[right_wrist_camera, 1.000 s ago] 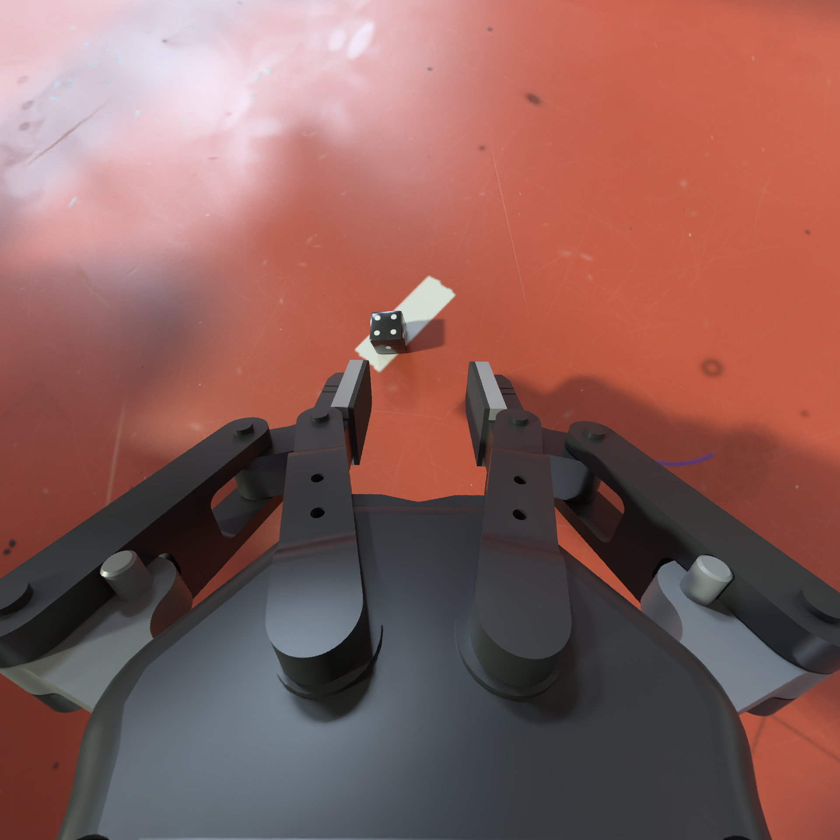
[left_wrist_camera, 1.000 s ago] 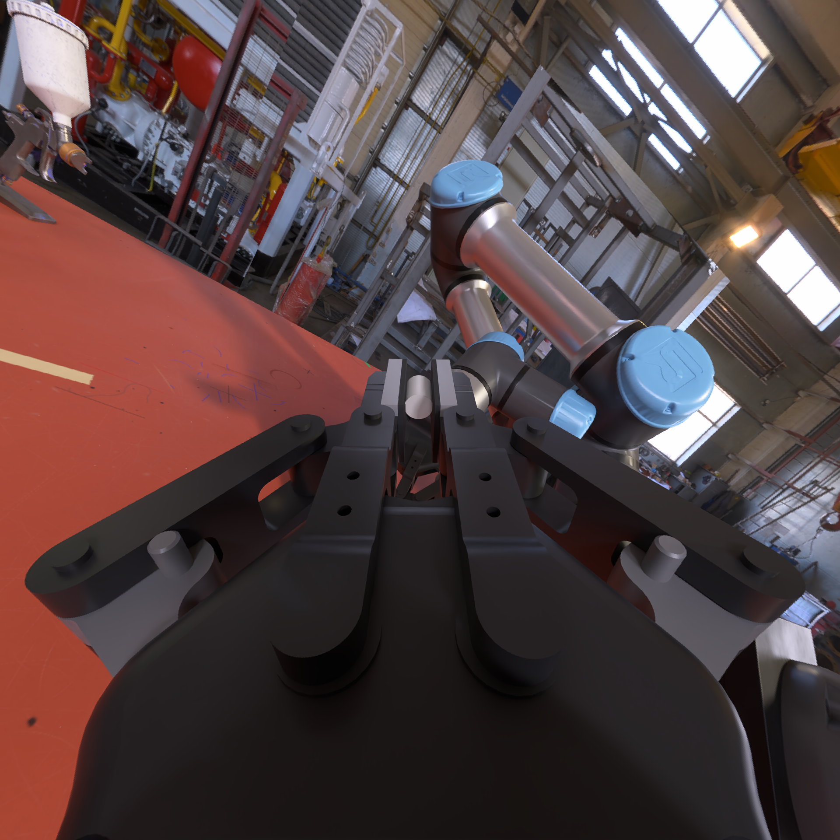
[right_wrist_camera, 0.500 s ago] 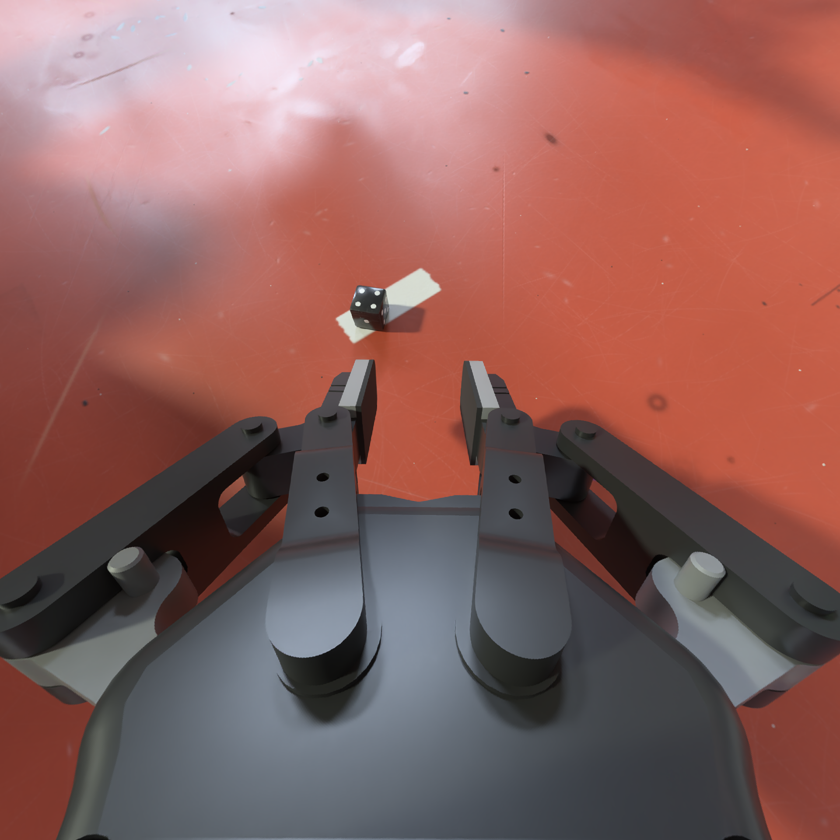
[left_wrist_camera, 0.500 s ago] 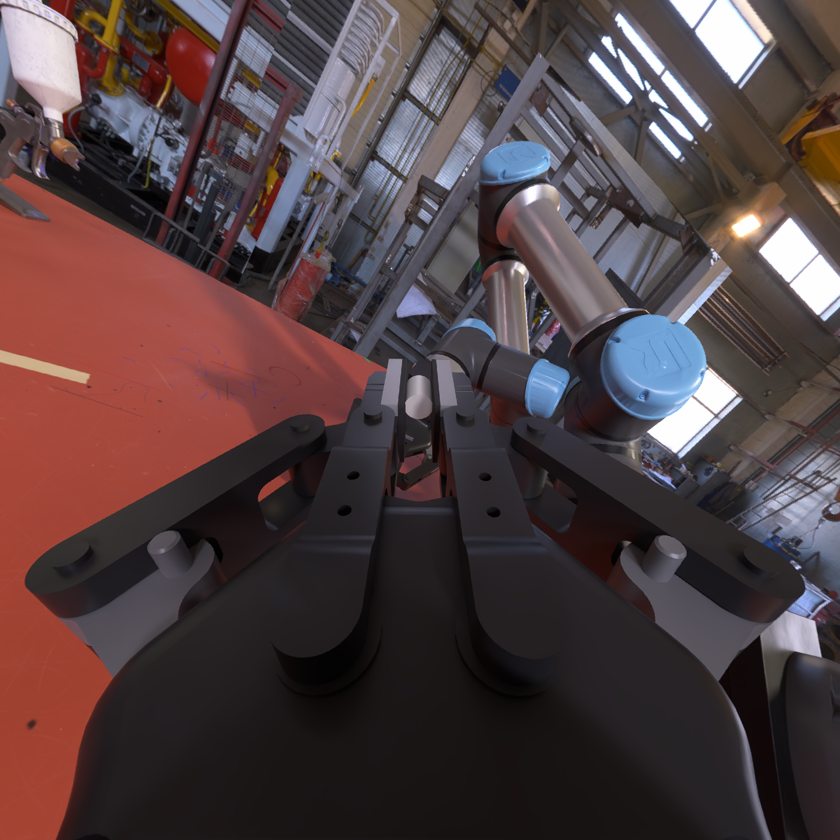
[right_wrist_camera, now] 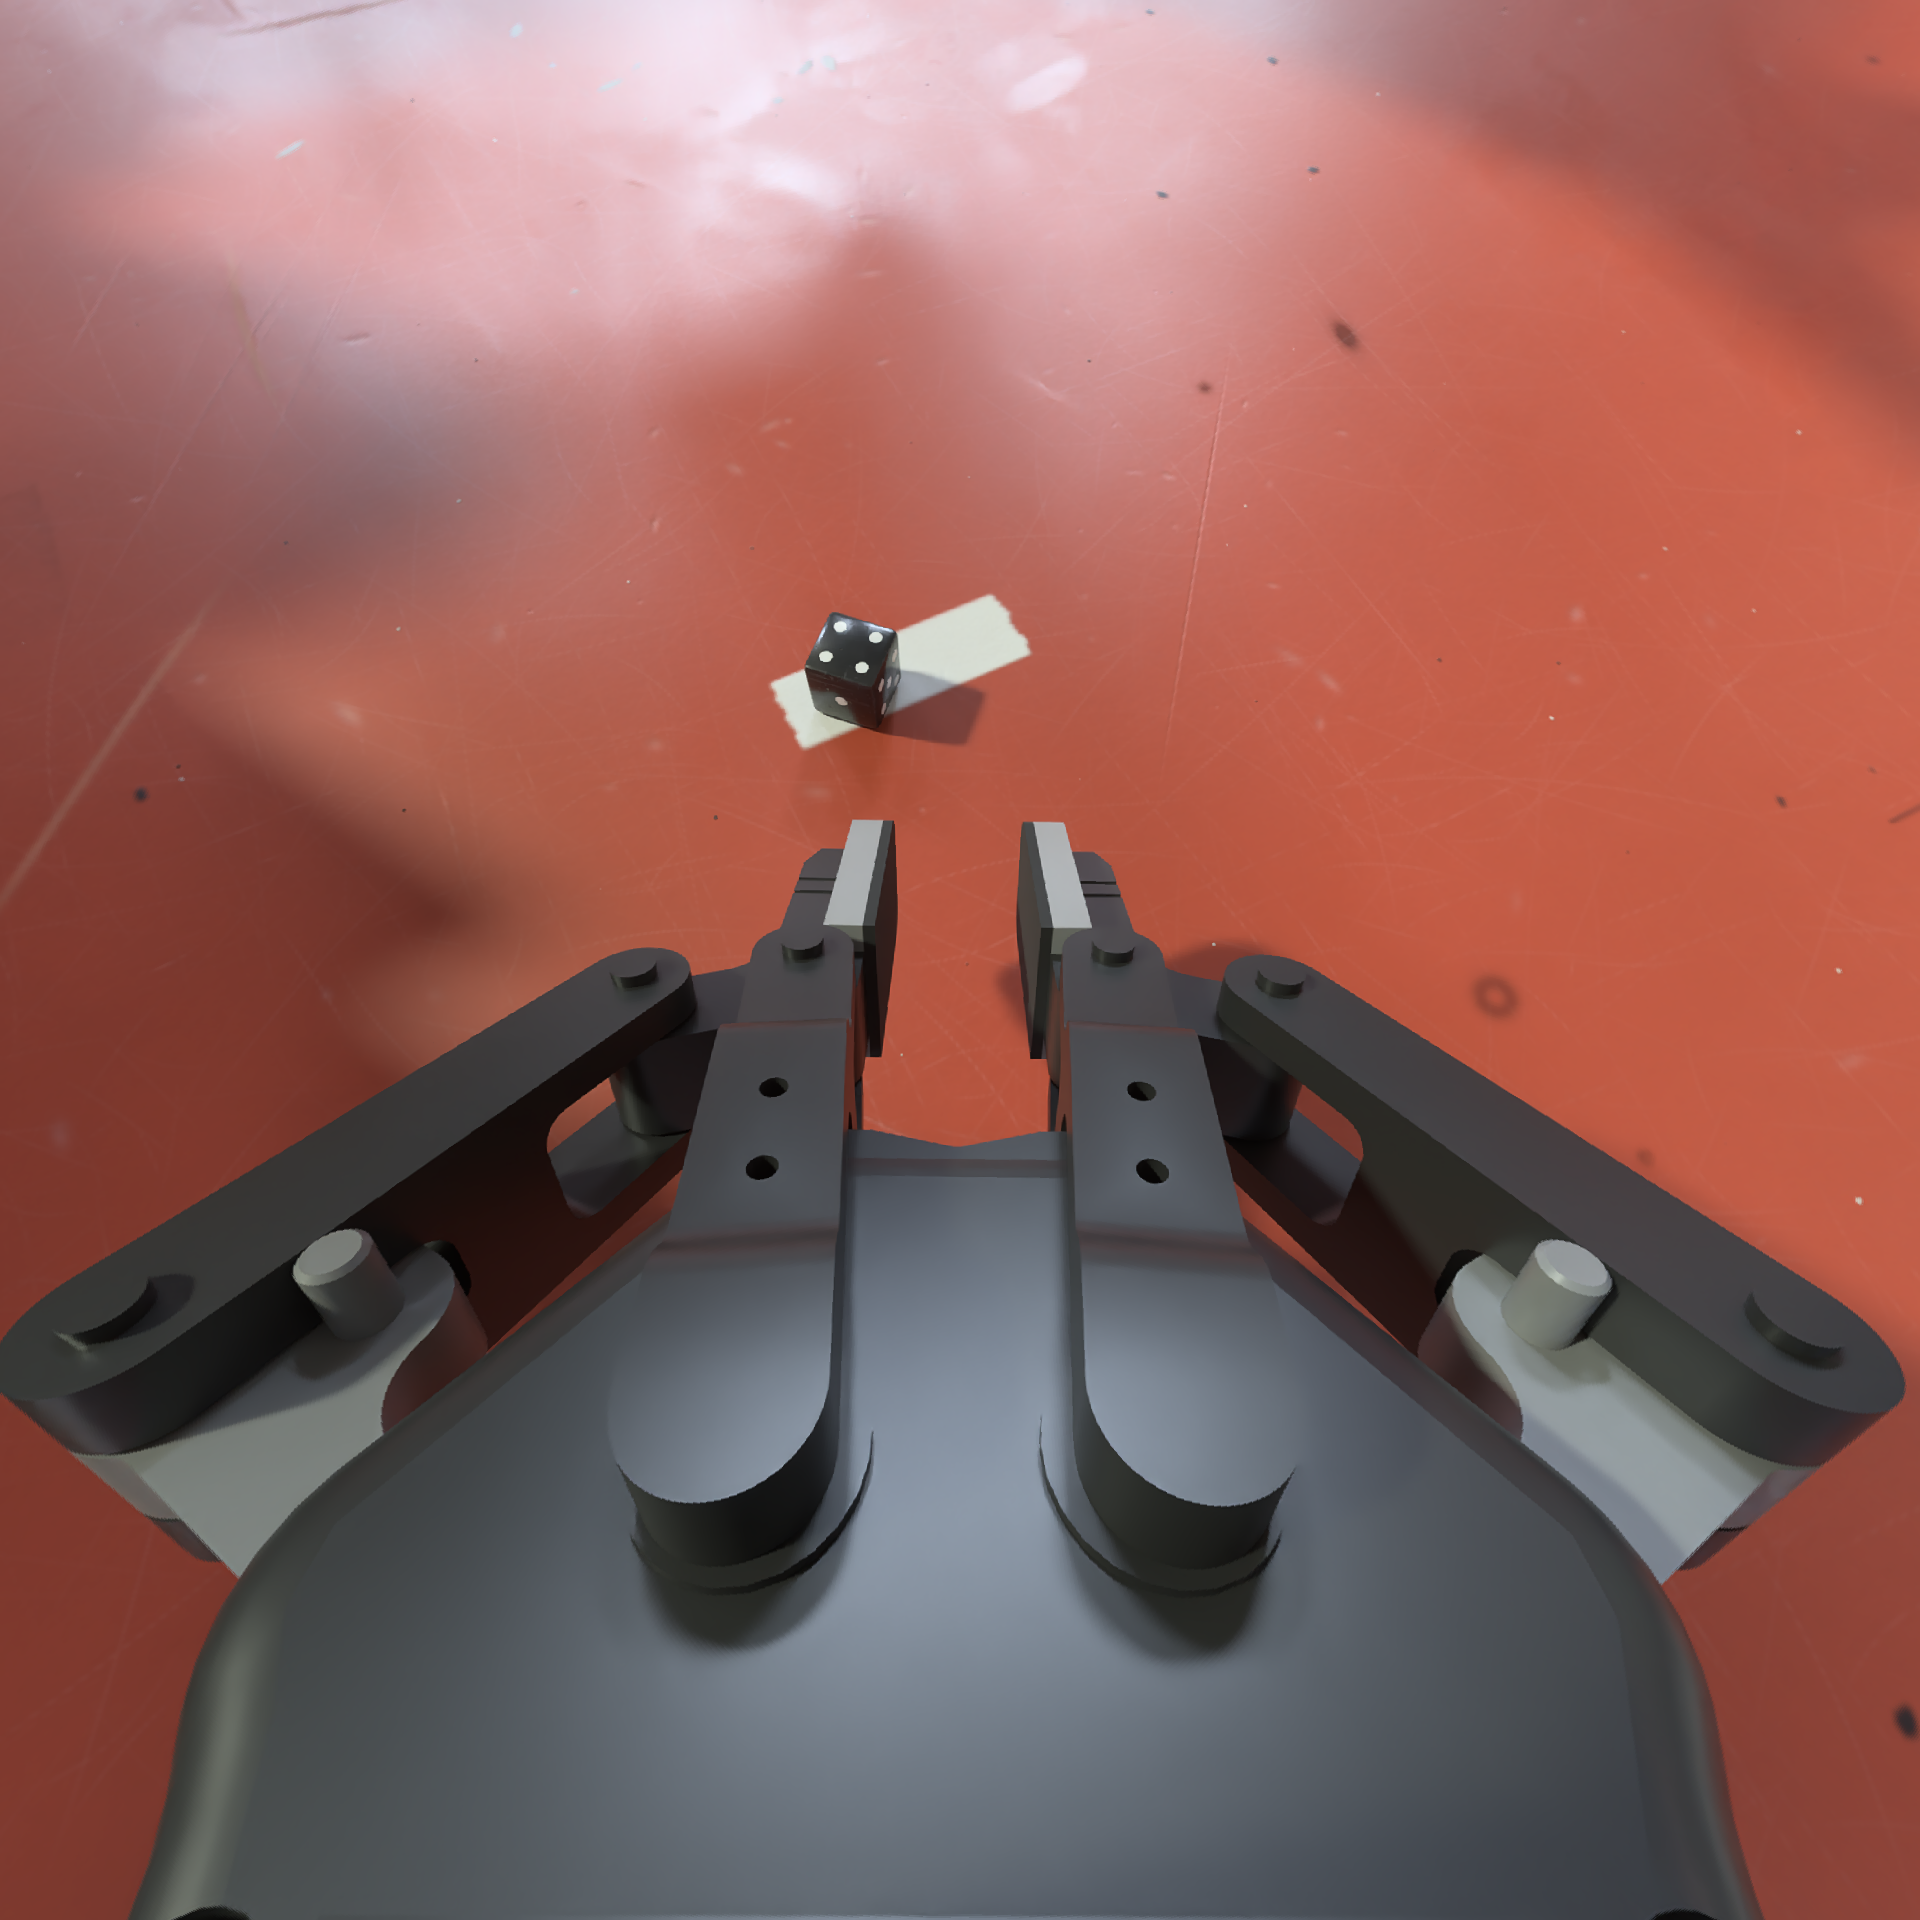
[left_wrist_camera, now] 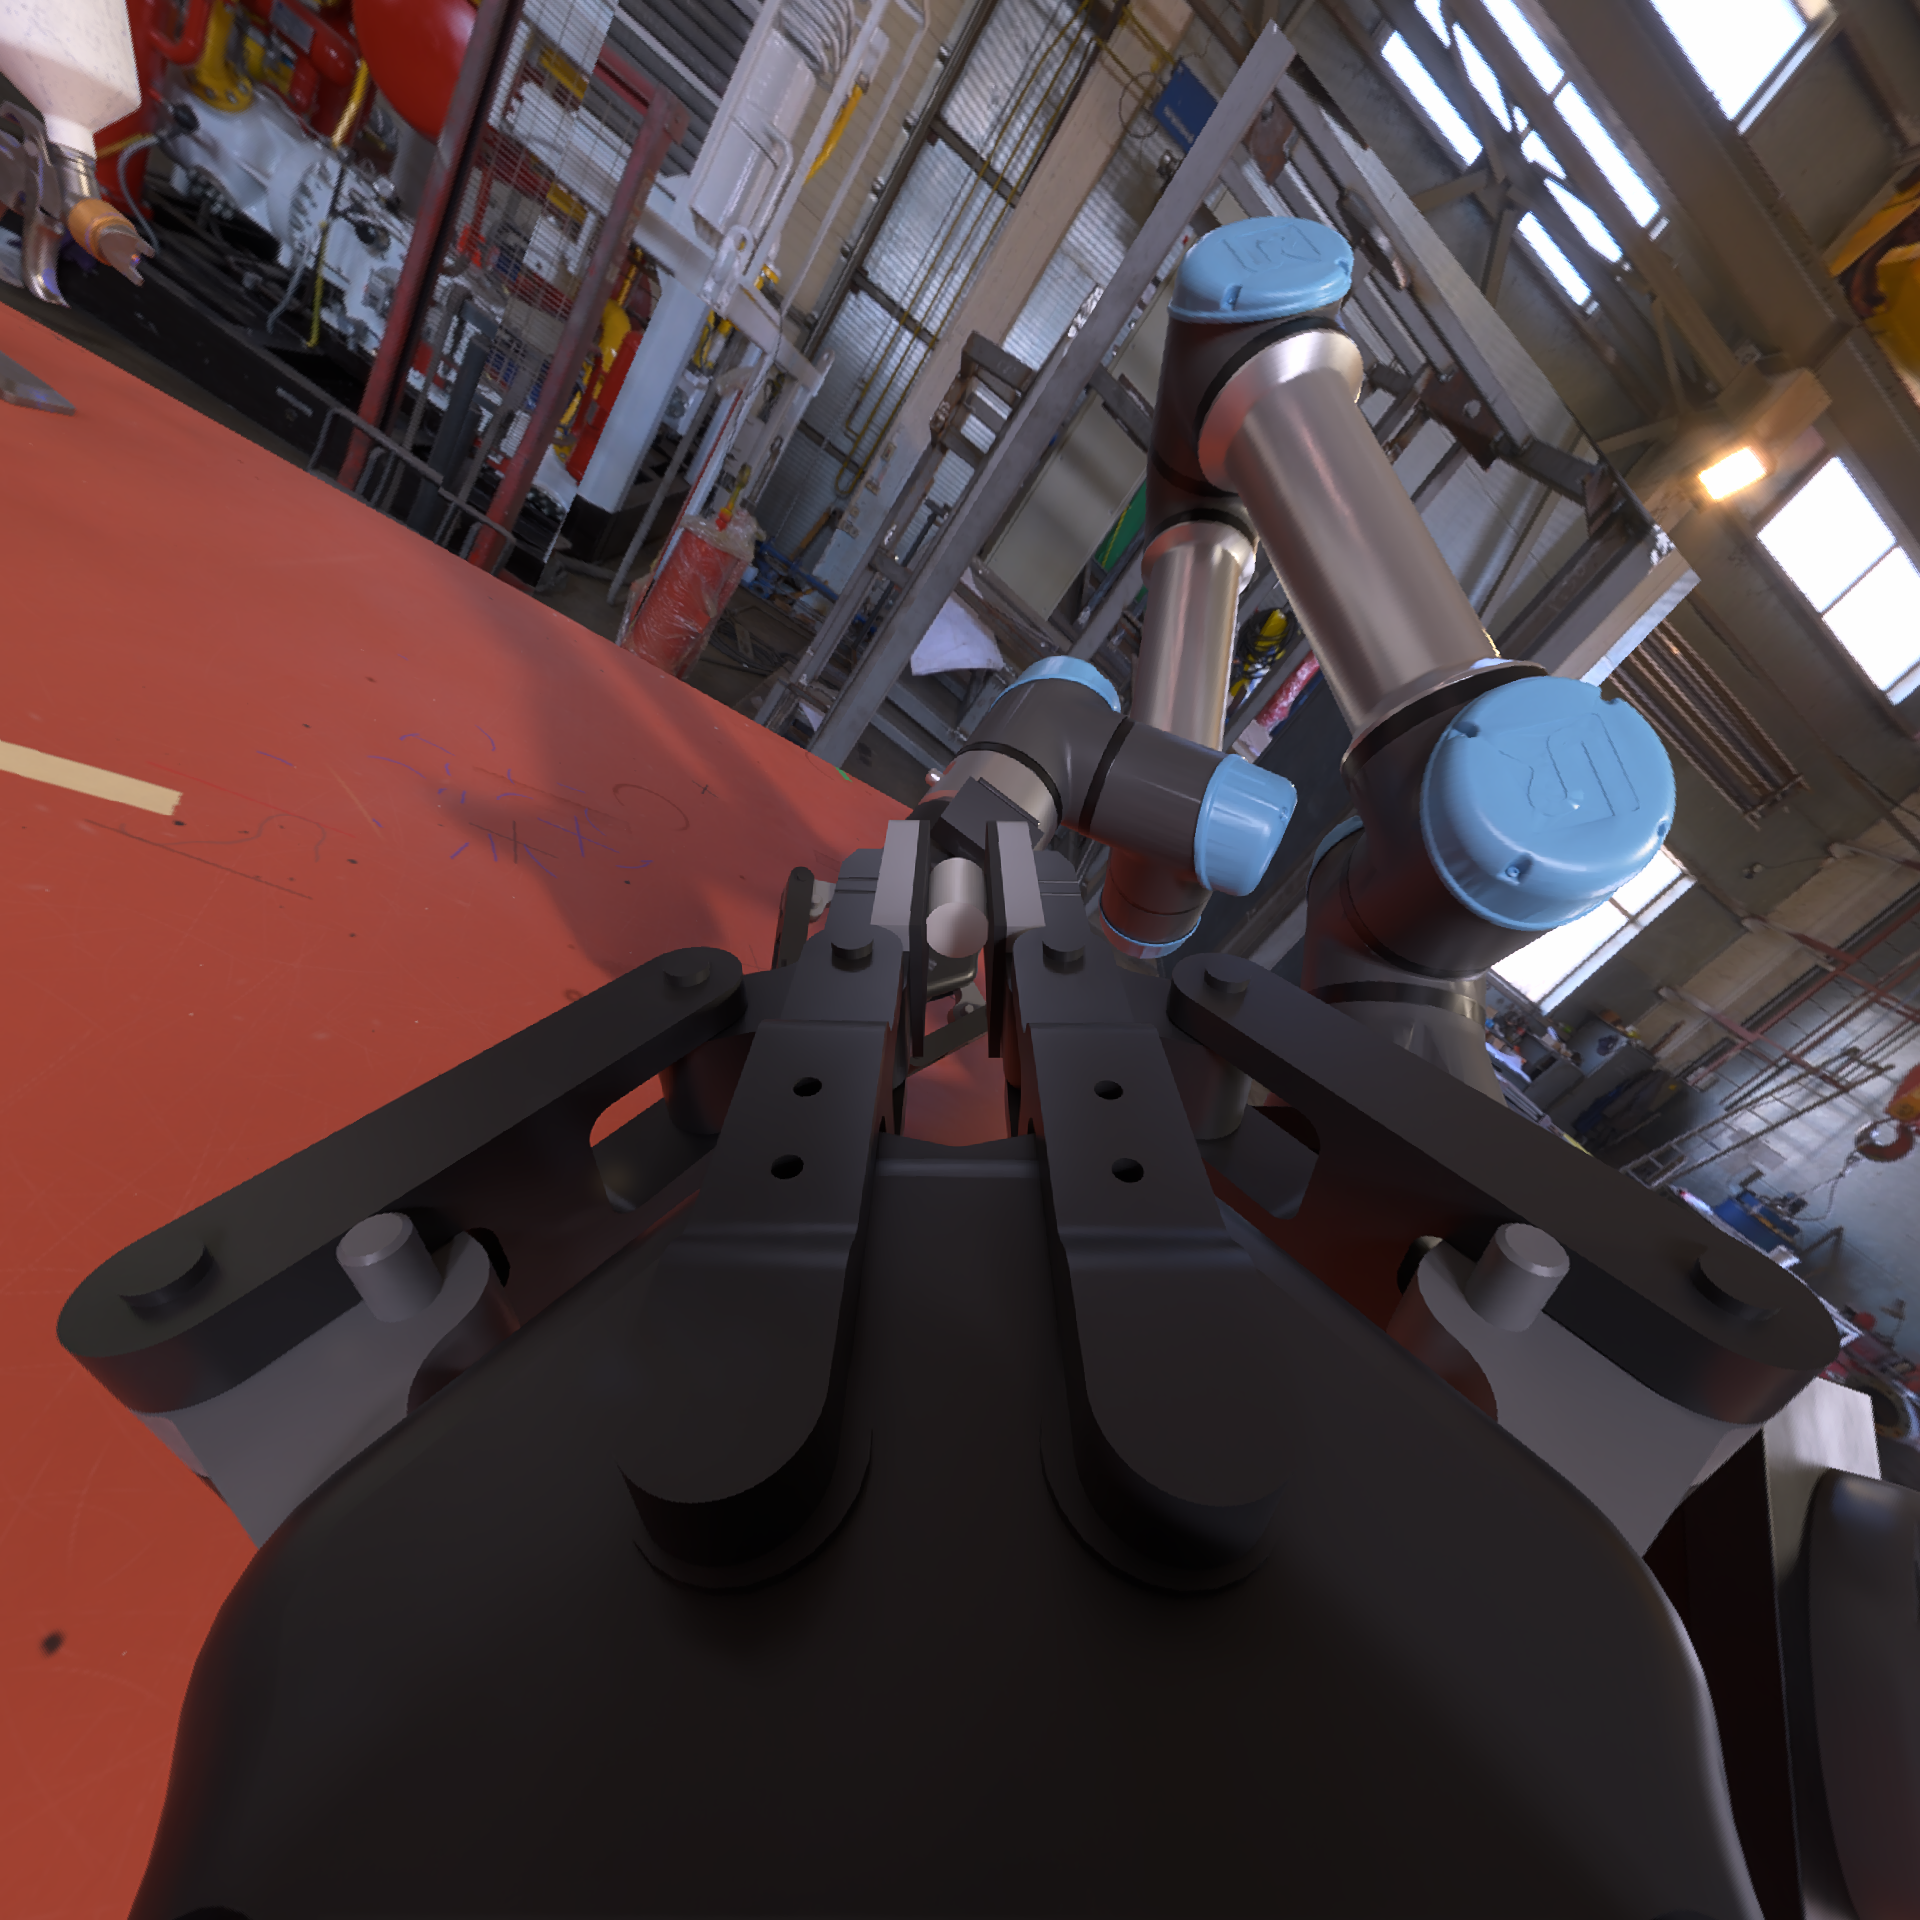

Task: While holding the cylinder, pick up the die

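My left gripper (left_wrist_camera: 956, 883) is shut on a small grey cylinder (left_wrist_camera: 956, 906) and holds it above the red table (left_wrist_camera: 260, 644). In the right wrist view a black die (right_wrist_camera: 850, 668) with white pips sits on a strip of pale tape (right_wrist_camera: 961, 644) on the red table (right_wrist_camera: 1455, 623). My right gripper (right_wrist_camera: 956, 862) is open and empty above the table, with the die ahead of its fingertips and a little to the left. The right arm (left_wrist_camera: 1340, 582) shows beyond the left gripper.
A second strip of pale tape (left_wrist_camera: 83, 774) lies on the table at the left of the left wrist view. A spray gun (left_wrist_camera: 62, 135) with a white cup stands at the far left edge. Workshop racks and machinery stand beyond the table.
The right gripper's jaws have narrowed, and the die has slid left and farther ahead in its view. The right arm has swung upward. The left gripper still holds the cylinder.
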`<state>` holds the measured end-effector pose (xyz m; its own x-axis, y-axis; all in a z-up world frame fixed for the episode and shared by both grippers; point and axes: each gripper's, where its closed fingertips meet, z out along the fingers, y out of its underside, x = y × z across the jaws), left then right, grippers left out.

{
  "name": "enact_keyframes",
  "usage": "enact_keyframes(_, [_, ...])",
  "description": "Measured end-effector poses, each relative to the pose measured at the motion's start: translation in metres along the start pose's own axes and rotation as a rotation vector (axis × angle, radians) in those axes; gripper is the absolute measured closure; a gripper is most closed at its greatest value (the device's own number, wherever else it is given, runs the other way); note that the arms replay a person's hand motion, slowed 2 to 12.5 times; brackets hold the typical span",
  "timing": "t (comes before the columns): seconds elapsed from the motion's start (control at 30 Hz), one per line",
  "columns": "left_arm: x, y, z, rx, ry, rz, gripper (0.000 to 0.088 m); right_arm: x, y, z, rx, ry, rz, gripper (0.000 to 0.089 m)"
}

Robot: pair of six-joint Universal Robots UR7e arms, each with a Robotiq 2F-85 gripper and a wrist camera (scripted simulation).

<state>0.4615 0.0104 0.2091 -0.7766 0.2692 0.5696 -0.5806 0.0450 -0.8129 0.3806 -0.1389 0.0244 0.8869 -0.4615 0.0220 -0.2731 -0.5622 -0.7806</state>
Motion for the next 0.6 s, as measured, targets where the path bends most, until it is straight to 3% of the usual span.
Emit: enact_keyframes(0.6, [-0.01, 0.005, 0.002, -0.015, -0.018, -0.012, 0.0788, 0.0, -0.006, 0.018, -0.011, -0.106, -0.046, 0.0701])
